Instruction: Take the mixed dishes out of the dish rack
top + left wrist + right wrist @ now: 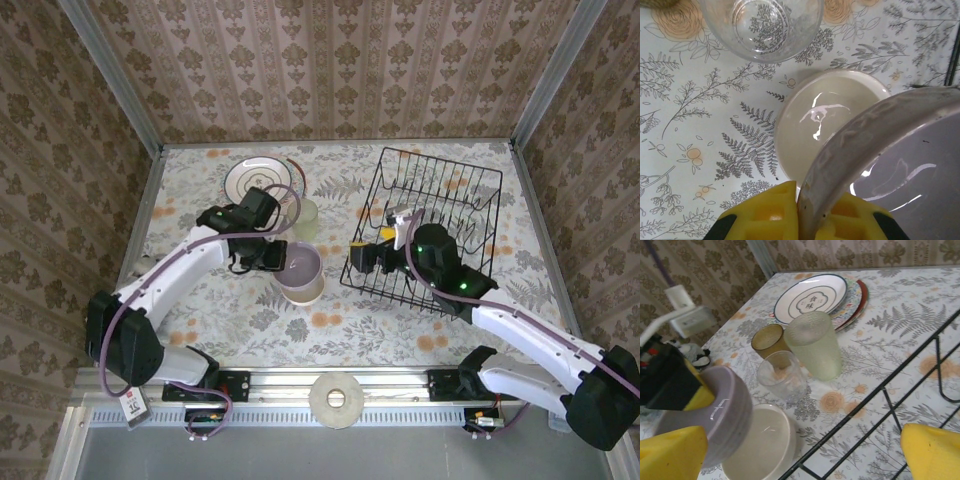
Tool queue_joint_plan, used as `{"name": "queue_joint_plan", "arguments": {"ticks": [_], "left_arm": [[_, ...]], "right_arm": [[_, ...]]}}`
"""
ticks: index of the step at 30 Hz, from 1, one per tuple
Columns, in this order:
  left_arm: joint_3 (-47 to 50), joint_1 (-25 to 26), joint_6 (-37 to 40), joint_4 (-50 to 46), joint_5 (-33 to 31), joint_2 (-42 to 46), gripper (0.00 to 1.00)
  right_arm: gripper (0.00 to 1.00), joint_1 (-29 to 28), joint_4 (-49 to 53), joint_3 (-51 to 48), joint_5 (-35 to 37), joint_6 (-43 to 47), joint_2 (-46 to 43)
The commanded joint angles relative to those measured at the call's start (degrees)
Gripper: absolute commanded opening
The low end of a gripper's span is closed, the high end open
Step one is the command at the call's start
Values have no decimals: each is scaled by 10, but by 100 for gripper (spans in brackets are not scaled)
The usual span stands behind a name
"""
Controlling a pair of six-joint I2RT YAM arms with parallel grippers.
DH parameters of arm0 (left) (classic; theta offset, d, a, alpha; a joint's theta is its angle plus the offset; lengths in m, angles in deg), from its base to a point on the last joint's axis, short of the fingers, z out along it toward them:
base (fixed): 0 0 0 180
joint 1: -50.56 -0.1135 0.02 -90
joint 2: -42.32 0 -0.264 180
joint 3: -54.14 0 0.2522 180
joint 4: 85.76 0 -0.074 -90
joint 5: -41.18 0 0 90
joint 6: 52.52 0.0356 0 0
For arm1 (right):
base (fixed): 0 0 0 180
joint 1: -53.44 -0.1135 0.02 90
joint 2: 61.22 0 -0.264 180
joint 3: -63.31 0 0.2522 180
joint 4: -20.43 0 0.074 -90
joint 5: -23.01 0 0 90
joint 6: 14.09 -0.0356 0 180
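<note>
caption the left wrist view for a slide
Left gripper pinching the lilac bowl rim over the cream bowl, clear glass beyond

Lilac bowl [900,150], held by its rim.
Left gripper [802,212] clamped on it; cream bowl [815,125] partly behind, on floral table [700,125]; clear glass [760,25] beyond.

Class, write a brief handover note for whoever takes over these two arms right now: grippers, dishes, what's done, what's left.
Left gripper: shut on the lilac bowl at its rim, bowl tilted partly over the cream bowl.
Right gripper: open, at the rack's left edge, holding nothing.
Plates, amber cup, tumbler and glass stand on the table, left of the rack.
Done: no dish visible in the rack.
Left: set the lilac bowl down.
</note>
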Motion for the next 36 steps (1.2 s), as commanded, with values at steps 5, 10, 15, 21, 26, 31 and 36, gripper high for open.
{"name": "queue_joint_plan", "arguments": {"ticks": [5,10,15,21,26,31,36], "left_arm": [[22,-1,-18,46,-2,-15,0],[34,5,-24,61,-15,-30,0],[47,11,-32,77,-25,-46,0],[56,20,-39,92,-39,-60,0],[60,27,-46,98,-57,-68,0],[69,34,-53,106,-62,-74,0],[80,36,-60,114,-65,-76,0]], "right_arm": [[100,-25,-29,1,-16,26,23],[100,-32,-27,6,-16,32,32],[100,-34,-24,9,-13,33,38],[100,-37,-22,11,-11,35,42],[100,-38,-19,14,-10,36,46],[100,-39,-16,14,-3,38,45],[100,-41,-13,15,0,39,46]]}}
